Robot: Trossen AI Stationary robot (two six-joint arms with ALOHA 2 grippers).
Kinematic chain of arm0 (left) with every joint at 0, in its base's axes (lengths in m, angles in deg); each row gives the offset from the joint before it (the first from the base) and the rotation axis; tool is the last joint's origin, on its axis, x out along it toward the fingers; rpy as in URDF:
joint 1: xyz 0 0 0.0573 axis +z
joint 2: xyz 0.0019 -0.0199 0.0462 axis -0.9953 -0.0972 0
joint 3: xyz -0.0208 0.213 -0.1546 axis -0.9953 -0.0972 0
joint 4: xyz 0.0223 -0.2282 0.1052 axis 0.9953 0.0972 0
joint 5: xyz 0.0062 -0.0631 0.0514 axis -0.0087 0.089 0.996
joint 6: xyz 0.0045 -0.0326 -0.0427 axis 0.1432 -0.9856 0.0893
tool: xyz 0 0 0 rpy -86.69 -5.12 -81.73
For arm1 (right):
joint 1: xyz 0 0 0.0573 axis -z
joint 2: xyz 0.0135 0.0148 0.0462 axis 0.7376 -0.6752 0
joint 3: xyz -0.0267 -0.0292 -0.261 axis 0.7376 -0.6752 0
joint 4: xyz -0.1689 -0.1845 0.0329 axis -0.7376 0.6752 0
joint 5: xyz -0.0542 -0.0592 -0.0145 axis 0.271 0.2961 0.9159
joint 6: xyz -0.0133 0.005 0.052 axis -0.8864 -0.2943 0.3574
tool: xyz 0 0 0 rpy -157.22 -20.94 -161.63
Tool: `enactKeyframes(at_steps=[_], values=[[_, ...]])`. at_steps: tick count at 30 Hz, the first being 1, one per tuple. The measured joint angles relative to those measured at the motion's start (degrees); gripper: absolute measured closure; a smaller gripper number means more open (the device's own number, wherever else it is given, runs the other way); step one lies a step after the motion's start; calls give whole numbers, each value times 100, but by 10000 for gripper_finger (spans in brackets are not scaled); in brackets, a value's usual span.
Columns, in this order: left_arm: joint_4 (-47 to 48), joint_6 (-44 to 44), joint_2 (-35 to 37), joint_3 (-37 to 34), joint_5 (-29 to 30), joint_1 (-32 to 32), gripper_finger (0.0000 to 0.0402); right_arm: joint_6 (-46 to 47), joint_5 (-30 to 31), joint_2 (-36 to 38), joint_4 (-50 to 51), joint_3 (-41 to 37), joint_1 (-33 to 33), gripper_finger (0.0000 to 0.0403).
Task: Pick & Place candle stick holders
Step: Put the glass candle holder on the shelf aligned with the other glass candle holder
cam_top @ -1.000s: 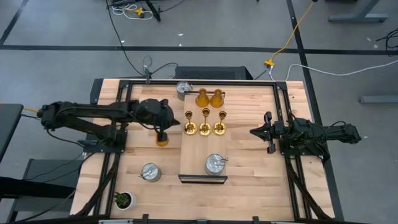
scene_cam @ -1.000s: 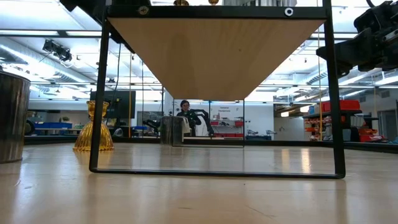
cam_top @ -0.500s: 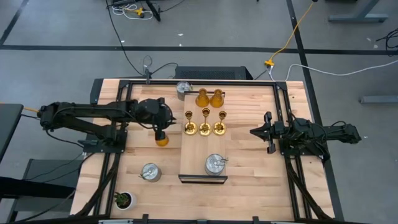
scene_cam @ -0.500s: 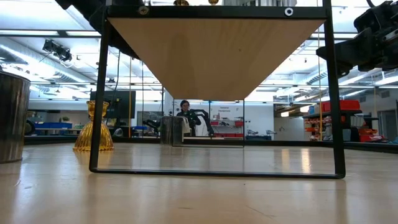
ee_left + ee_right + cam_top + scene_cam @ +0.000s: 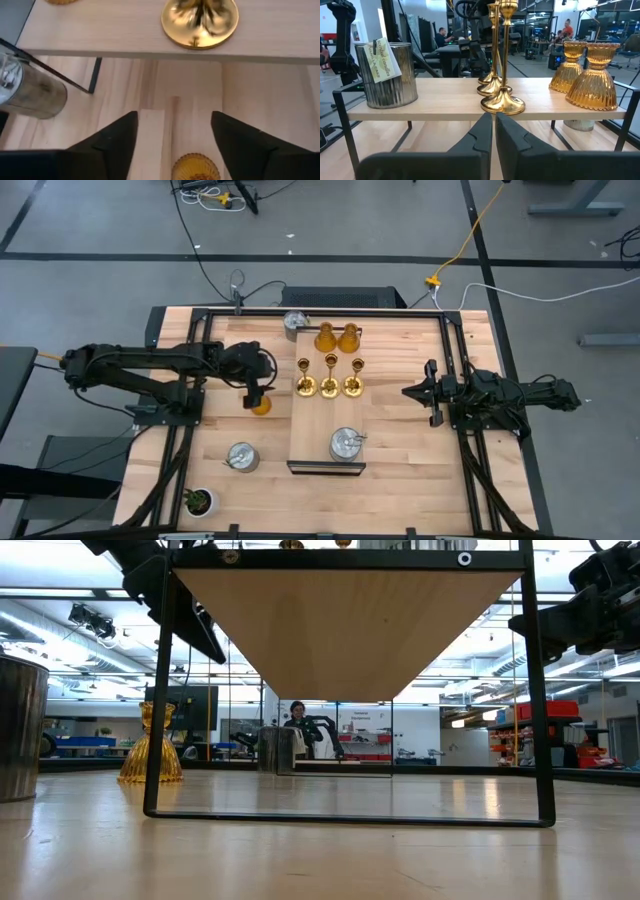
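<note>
One amber bell-shaped holder is sitting on the table just left of the raised shelf, and the left gripper is right over it with its fingers spread wide and nothing between them; in the left wrist view the ribbed amber top sits low between the two dark fingers, a bit closer to one than the other. So I'd read this as the lineup before a grab. To do it well I'd nudge the wrist so the holder sits dead centre in the gap, come straight down, and close on the narrow neck rather than the flared skirt, since a bell shape probably squirts out if you pinch the slope. Lift straight up too, because the shelf edge and the nearest gold stemmed holder are close by and those thin ones look easy to tip. The other two amber ones are already on the shelf. The right gripper is parked off to the right side, fingers pressed together, holding nothing.
</note>
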Motion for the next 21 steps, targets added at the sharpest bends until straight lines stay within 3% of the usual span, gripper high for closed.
enactKeyframes(at_steps=[10,21], values=[[123,-255,-83,0,2,0,68,2,0,0,-2,0,0,376],[349,143,-127,83,-55,-2,60,2,0,0,0,0,0,376]])
